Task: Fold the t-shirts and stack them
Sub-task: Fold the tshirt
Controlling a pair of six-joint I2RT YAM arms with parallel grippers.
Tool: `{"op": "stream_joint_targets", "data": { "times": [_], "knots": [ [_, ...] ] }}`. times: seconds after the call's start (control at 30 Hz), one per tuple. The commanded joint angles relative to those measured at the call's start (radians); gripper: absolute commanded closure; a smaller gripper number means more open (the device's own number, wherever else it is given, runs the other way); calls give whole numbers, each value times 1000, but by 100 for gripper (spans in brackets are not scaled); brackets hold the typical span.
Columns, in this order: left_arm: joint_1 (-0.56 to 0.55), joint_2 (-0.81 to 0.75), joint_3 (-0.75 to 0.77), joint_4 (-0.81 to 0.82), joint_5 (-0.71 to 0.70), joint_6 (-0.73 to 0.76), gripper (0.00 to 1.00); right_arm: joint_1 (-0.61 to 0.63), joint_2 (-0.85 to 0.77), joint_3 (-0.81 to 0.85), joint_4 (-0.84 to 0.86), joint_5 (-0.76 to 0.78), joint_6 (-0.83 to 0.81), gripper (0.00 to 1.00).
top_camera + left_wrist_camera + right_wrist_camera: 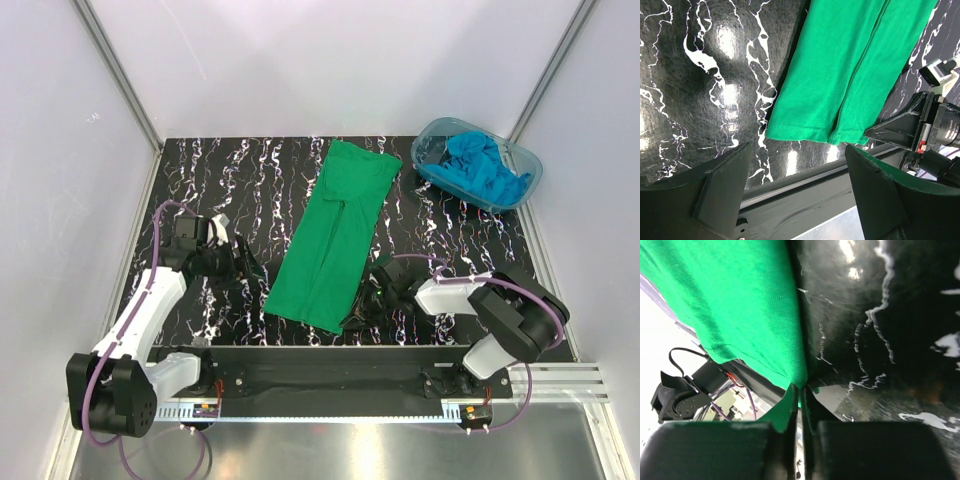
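Note:
A bright green t-shirt [335, 235], folded into a long strip, lies flat on the black marbled table [220, 180], running from the back centre toward the front. It also shows in the left wrist view [850, 65] and in the right wrist view [740, 305]. My right gripper [362, 310] is shut on the shirt's near right corner, with green cloth pinched between its fingertips [799, 390]. My left gripper [245, 270] is open and empty, just left of the shirt's near left corner [797, 150]. Turquoise-blue t-shirts [482, 168] lie bunched in the tub.
A clear blue-tinted plastic tub [430, 135] stands at the back right corner. The table's front edge with a black rail [320, 375] runs just in front of the shirt's near hem. White walls close in on three sides.

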Motion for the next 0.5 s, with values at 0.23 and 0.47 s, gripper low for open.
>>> {"op": "stream_joint_targets", "data": {
  "times": [0.23,0.47],
  "knots": [
    [-104,52,-105,90,34,-114,18,9,-251,-54,-336,176,-22,100],
    [-309,109,-165,219,37,-239,21,9,-487,-135,-525,224,35,100]
  ]
}}
